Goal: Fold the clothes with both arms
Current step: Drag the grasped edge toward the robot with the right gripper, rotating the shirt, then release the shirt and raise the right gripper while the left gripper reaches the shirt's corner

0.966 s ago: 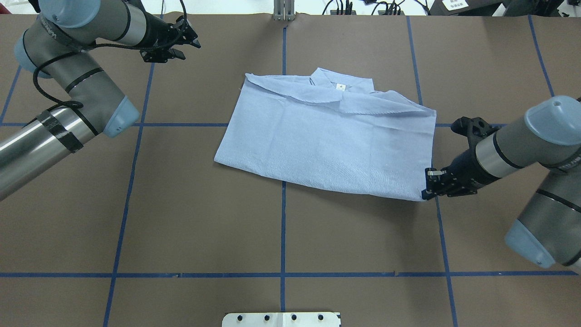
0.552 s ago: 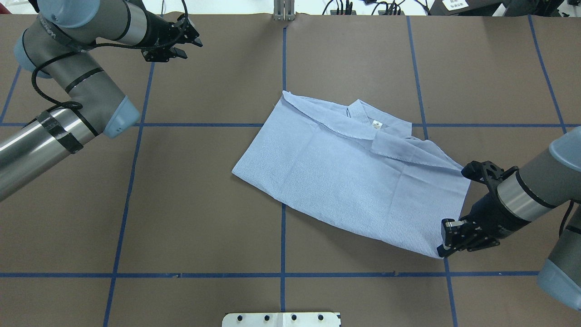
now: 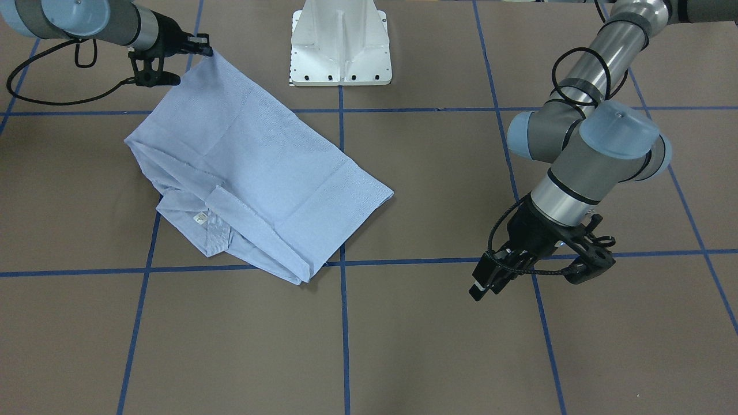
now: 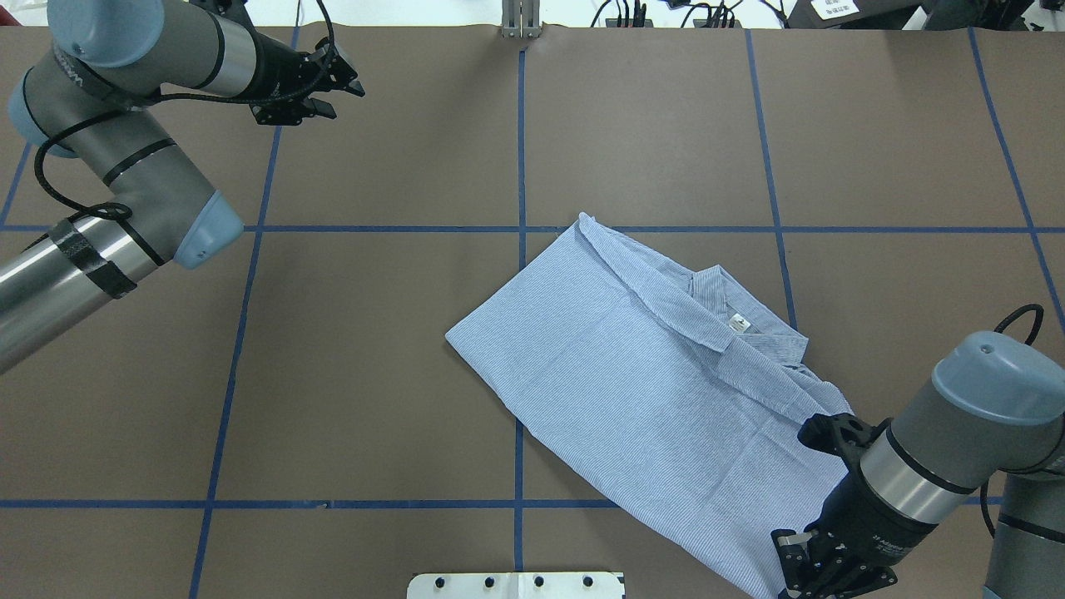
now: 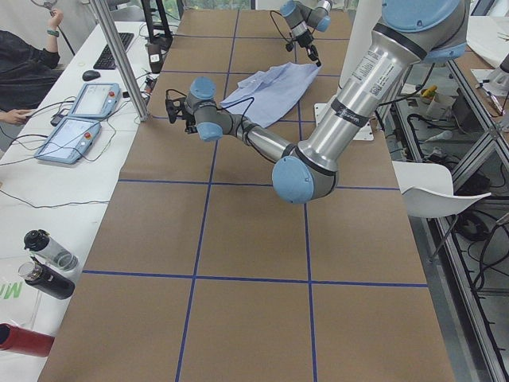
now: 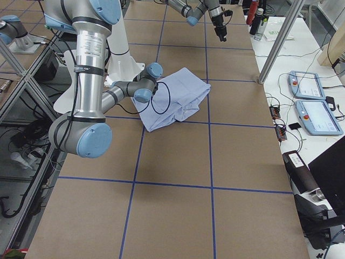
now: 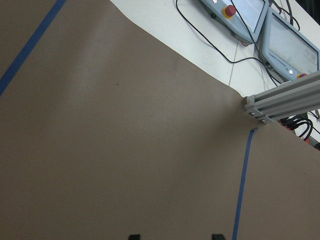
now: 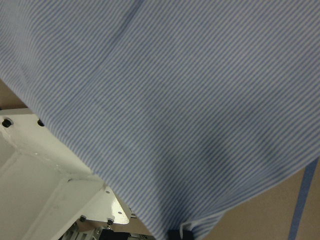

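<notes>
Right hand [image 3: 203, 52] with shirt [image 3: 248, 167] corner, nearer base [image 3: 340, 52] (shirt skewed)

Shirt [image 4: 632, 391] on table [image 4: 374, 374], right of centre

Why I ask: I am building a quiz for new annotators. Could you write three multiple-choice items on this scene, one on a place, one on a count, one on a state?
1. Where does the shirt mostly lie?
A. on the robot's left side
B. on the robot's right side
C. evenly across the middle

2. How many grippers hold the shirt?
A. none
B. two
C. one

3. How do the jaws of the left gripper stand?
A. open and empty
B. shut on a sleeve
C. shut on the collar

Answers: 1 B, in the overhead view most of the cloth lies right of the centre tape line. 2 C, only the right gripper pinches a corner. 3 A, it hangs over bare table, and its wrist view shows the jaws apart.
</notes>
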### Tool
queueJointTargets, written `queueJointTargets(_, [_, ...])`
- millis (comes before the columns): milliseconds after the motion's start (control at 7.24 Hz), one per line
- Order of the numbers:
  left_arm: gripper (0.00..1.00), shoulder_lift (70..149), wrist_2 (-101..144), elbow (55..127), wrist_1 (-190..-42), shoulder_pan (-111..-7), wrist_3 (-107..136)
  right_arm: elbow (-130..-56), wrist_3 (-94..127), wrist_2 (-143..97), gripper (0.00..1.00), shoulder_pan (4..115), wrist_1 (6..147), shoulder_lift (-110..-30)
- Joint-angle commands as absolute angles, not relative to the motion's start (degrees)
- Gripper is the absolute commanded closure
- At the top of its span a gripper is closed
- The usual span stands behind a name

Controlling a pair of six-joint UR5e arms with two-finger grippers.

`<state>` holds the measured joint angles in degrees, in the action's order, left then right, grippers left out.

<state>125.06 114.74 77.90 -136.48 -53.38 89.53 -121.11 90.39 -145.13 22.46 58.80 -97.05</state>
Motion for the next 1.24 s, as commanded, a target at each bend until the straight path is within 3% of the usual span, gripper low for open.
queueJointTargets(0, [0.38, 124.2, 114.9, 79.3, -136.5, -52.3, 89.6, -120.8, 91.1, -145.2, 0.00, 24.2, 58.8, -96.7])
queueJointTargets(414, [0.28, 117.8, 114.1, 91.4, -136.4, -39.2, 95.4, -119.6, 90.9, -145.5, 0.00, 42.8, 57.7, -87.7])
queueJointTargets(828, [0.20, 118.6, 104.6, 90.4, -132.7, -29.3, 96.0, -118.6, 90.4, -142.3, 0.00, 49.0, 57.9, -80.3])
queueJointTargets(1104, [0.20, 119.5, 103.7, 89.9, -129.3, -29.1, 96.0, -118.6, 90.4, -141.6, 0.00, 49.7, 57.9, -79.5])
